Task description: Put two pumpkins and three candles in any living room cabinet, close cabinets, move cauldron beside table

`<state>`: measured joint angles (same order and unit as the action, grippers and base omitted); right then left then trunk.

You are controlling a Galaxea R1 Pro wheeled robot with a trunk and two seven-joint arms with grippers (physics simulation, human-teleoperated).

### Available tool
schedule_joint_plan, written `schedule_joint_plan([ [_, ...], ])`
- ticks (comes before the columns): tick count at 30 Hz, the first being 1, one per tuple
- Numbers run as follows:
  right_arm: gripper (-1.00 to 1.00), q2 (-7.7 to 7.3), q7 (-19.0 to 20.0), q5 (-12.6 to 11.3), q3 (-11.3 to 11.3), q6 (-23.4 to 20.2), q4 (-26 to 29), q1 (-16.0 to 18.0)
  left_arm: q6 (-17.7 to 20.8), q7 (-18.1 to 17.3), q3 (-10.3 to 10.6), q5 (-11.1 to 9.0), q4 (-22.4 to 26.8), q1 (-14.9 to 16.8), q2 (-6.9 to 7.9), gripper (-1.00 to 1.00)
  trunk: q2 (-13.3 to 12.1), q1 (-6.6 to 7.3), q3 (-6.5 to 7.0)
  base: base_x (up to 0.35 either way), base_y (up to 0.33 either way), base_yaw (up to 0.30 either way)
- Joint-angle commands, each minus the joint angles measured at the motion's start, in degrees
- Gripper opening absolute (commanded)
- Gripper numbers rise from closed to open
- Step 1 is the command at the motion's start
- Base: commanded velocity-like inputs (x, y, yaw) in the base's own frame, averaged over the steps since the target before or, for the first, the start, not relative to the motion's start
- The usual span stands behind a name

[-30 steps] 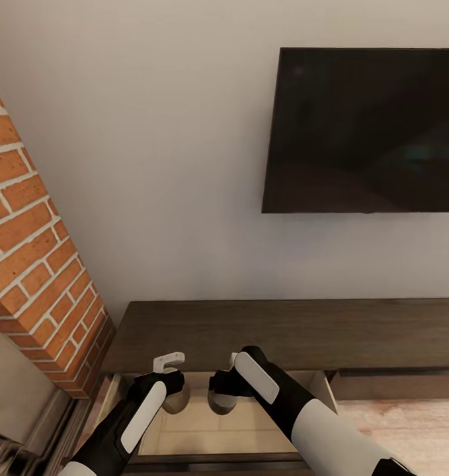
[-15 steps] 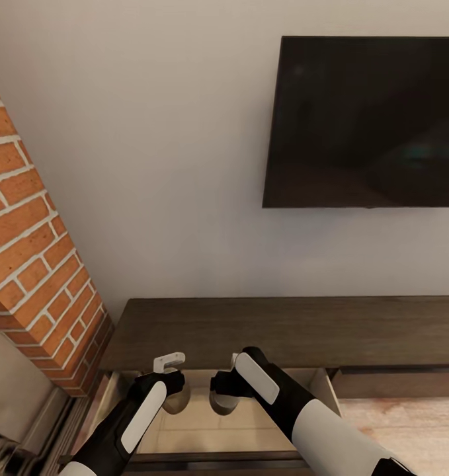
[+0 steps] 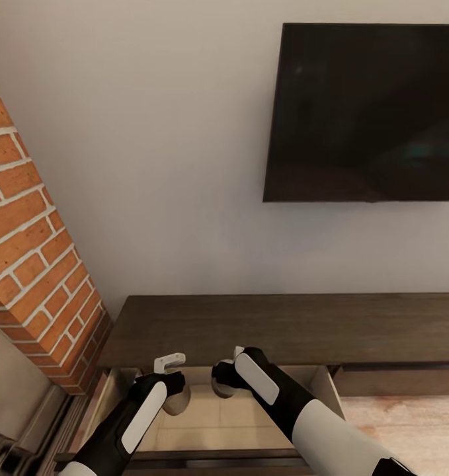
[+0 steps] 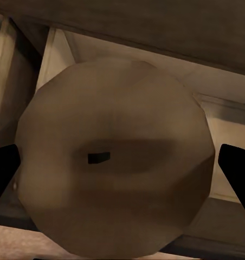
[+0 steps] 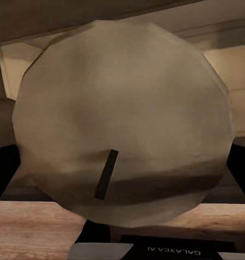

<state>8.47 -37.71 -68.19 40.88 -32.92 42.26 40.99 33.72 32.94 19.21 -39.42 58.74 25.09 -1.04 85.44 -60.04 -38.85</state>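
Note:
The cabinet [image 3: 250, 327] is a long, low dark brown console under the wall, and its left drawer [image 3: 244, 420] is pulled out, showing a pale beige interior. Both my grippers hang over that drawer, each shut on a candle. In the head view the left gripper [image 3: 176, 395] holds one candle [image 3: 180, 403] and the right gripper [image 3: 224, 383] holds another candle [image 3: 223, 390]. The left wrist view has the candle's pale top [image 4: 114, 162] with a dark wick between black fingers [image 4: 3, 170]. The right wrist view has the other candle [image 5: 122, 130] between its fingers [image 5: 3, 168].
A large black TV [image 3: 363, 112] hangs on the white wall above the cabinet. A brick column [image 3: 32, 264] stands close on the left. To the right of the open drawer is a shut drawer front [image 3: 396, 382], with wood floor [image 3: 409, 430] below it.
The whole picture has shifted upward a little, so the camera moved. The right gripper with its candle has edged toward the back of the drawer; the left one has hardly moved.

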Motion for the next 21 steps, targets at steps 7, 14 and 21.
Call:
schedule_joint_plan([
  [7,-1.0,0.04,-0.4,-1.0,0.0,-0.1,-0.1,0.1,0.0,0.6,0.3,-0.6,0.1,0.0,0.03,-1.0,2.9,-1.54,-1.31,0.0,0.0,0.0],
  [14,-1.0,0.05,-0.5,-1.1,-0.1,-0.4,-0.5,0.1,0.0,0.6,0.3,-0.6,0.0,0.0,0.04,-1.0,5.7,-3.08,-2.57,0.0,0.0,0.0],
  [21,-1.0,0.07,-0.4,-0.7,0.0,-0.3,-3.1,0.1,0.0,0.6,0.3,-0.5,-0.2,0.0,0.05,-1.0,8.5,-4.62,-3.83,0.0,0.0,0.0],
])
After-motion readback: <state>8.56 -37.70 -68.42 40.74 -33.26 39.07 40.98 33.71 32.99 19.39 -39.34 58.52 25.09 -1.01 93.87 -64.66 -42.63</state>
